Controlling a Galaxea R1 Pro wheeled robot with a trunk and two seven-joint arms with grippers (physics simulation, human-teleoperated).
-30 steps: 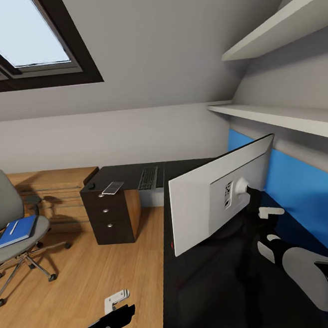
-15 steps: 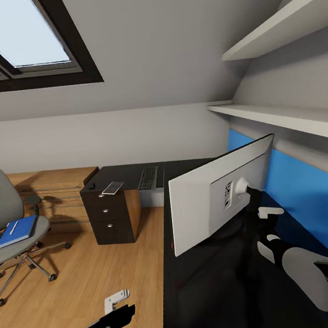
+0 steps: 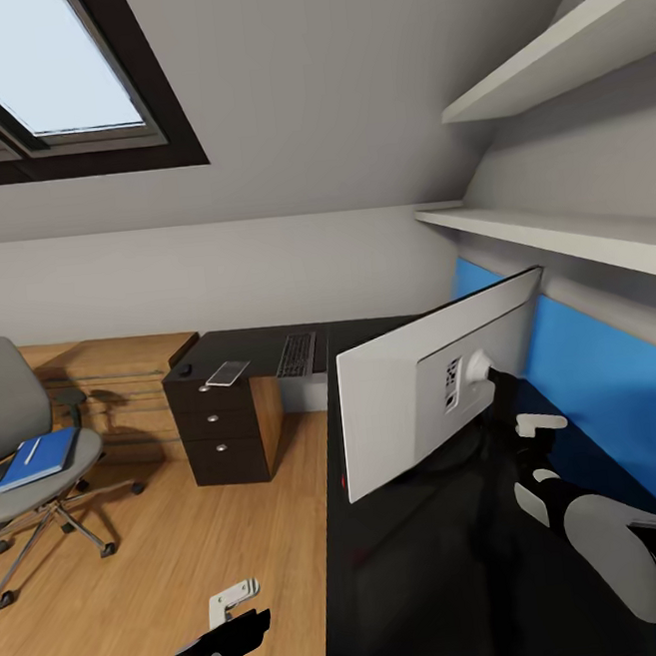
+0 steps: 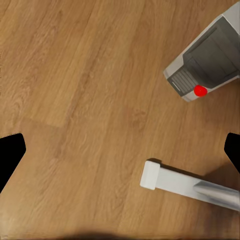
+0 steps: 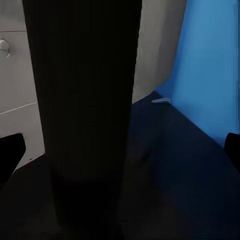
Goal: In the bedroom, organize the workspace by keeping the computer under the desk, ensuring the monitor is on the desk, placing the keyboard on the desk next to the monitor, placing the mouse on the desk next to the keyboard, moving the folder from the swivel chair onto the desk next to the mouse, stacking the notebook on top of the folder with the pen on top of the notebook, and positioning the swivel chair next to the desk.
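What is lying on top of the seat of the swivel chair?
On the grey seat of the swivel chair lies the blue folder, with a thin white pen resting on it. The seat surface under the folder is covered, so anything beneath it cannot be seen.

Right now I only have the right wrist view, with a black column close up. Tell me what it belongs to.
Observer: It is the stand of the monitor, which stands on the desk with its white back toward the head camera.
Operator: Locate the keyboard.
Observer: The keyboard lies on the desk's far wing, apart from the monitor.
Operator: Find the folder next.
Observer: The folder lies on the seat of the swivel chair, with the pen on top of it.
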